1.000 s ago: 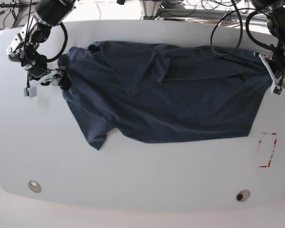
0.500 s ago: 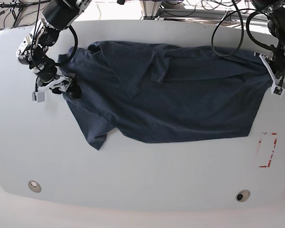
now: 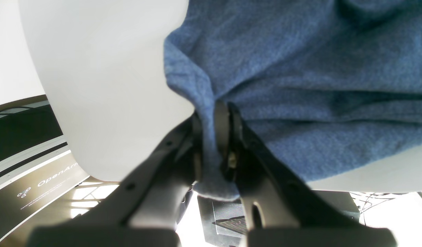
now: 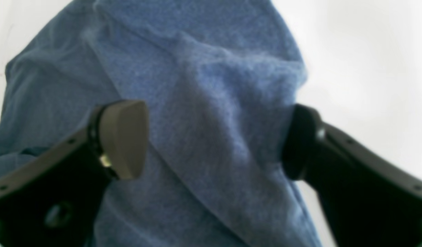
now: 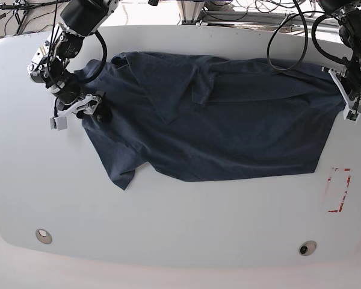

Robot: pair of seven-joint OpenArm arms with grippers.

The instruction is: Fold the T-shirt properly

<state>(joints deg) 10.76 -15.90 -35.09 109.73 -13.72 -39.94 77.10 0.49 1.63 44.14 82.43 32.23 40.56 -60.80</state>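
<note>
1. The white table (image 5: 180, 211), smooth and matte with rounded corners, is partly cut off on the left and right in the base view; part of its surface is covered by the garment.
2. The T-shirt (image 5: 228, 126), a dark blue heathered knit, is spread rumpled across the far half of the table, reaching from near the left edge to the right edge. A triangular flap is folded over near the far edge, and a pointed corner trails toward the front left. No lettering or label can be made out; the neckline is hard to trace among the folds.
3. The right gripper (image 5: 87, 108) is set at the shirt's left edge. In the right wrist view its rounded dark pads (image 4: 123, 139) are seen well apart, with a raised, blurred fold of cloth lying between them; whether either pad touches the fabric cannot be told.
4. The left gripper (image 5: 351, 99) is placed at the right edge of the table. In the left wrist view its jaws are seen pressed together on a pinched hem of the shirt, a small tuft hanging below them past the table edge.
5. A red-outlined rectangle (image 5: 338, 190) is marked near the right edge; its detail is too small to read.
</note>
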